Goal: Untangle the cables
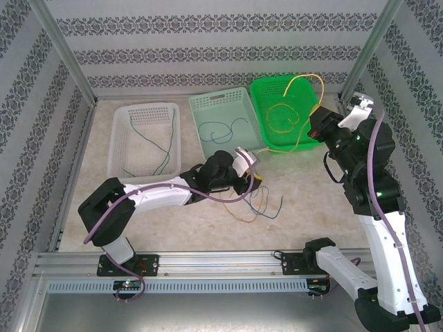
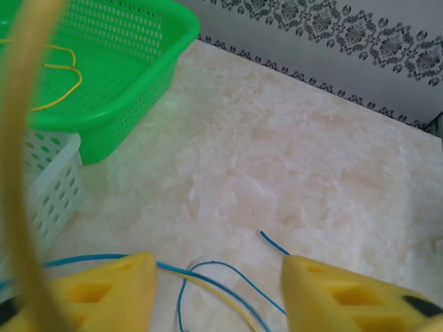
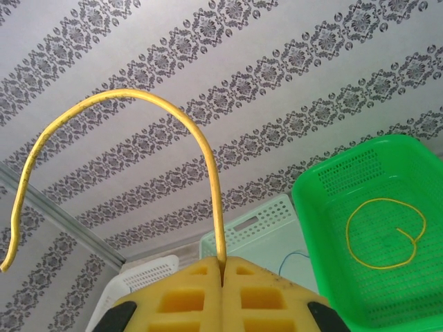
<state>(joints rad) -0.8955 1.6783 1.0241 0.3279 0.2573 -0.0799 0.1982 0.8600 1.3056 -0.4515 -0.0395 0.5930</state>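
Counter (image 1: 311,207): cream, faint marbling.
Walls (image 1: 208,43): pale grey-white stripes, bands of dark damask motifs.
White basket (image 1: 145,106); pale mint basket (image 1: 221,99); bright green basket (image 1: 255,104).
Dark green cable (image 1: 168,149) in white basket.
Blue cable (image 1: 223,126) in mint basket.
Yellow coil (image 3: 385,200) in green basket.
Yellow cable (image 3: 216,194) between right fingers (image 3: 187,294).
Right fingers, left fingers (image 2: 104,294): yellow, black at base.
Blue strand (image 2: 211,263) on counter.
Left arm (image 1: 156,194), right arm (image 1: 387,235): white and black.
Purple cables (image 1: 376,155) along arms.
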